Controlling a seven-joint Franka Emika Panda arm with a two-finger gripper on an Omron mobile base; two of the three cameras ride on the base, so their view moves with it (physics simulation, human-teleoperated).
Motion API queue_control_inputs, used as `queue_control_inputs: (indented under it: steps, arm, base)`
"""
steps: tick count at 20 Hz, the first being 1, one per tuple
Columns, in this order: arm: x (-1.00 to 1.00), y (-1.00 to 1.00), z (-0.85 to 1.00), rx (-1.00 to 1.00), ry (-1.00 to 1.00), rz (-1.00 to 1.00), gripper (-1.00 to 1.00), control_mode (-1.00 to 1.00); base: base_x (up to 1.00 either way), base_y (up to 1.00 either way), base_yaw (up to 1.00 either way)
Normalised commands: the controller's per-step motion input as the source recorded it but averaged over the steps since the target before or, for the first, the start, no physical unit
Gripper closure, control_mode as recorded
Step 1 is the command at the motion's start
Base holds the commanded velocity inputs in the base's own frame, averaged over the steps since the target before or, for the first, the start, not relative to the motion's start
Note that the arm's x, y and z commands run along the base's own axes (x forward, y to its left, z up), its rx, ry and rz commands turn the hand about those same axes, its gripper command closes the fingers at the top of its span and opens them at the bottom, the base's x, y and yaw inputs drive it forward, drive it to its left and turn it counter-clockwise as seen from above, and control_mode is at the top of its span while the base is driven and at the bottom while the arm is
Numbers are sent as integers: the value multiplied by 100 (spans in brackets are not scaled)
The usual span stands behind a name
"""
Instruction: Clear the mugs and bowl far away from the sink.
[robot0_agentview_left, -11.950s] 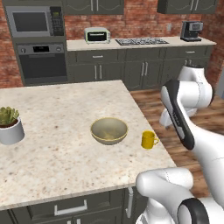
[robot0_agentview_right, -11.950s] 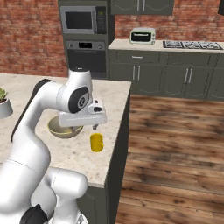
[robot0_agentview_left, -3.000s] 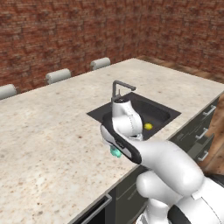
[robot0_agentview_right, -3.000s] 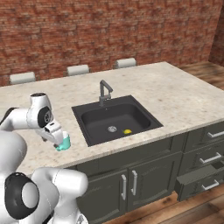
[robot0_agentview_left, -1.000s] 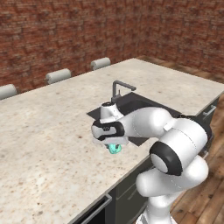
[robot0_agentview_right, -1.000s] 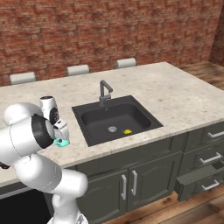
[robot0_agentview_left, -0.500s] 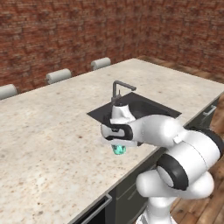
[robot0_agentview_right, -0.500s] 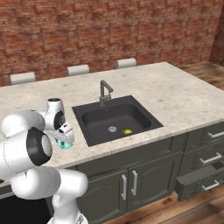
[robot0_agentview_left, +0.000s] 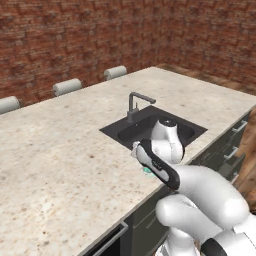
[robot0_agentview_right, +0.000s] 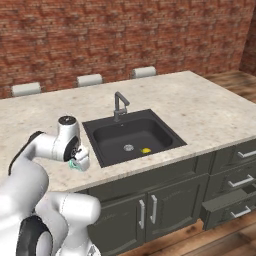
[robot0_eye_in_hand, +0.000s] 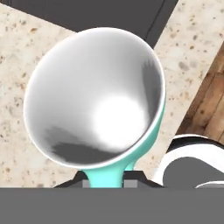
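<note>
Landmark: black sink (robot0_agentview_right: 131, 135), sunk in the speckled tabletop (robot0_agentview_right: 210, 112), grey faucet (robot0_agentview_right: 119, 105) at its far edge.
Teal mug (robot0_eye_in_hand: 98, 100): held above the tabletop just left of the sink, near the front edge; white mouth faces the hand camera.
Gripper (robot0_agentview_right: 79, 161): clamped on the teal mug's handle.
Yellow lump (robot0_agentview_right: 145, 149): inside the sink, right of the drain.
Writing: none readable.
</note>
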Motion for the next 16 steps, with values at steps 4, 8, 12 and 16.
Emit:
queue_control_inputs:
  steps: [4, 8, 12, 16]
  arm:
    - [-16, -33, 100, 19, -32, -19, 100, -100]
    - [-35, -43, 83, 20, -7, -8, 100, -100]
    - [-40, -25, 94, -10, 22, 1, 100, -100]
    - [-42, -51, 100, -26, 27, 12, 100, -100]
  base:
    - [0, 0, 0]
    - [0, 0, 0]
    - [0, 0, 0]
    - [0, 0, 0]
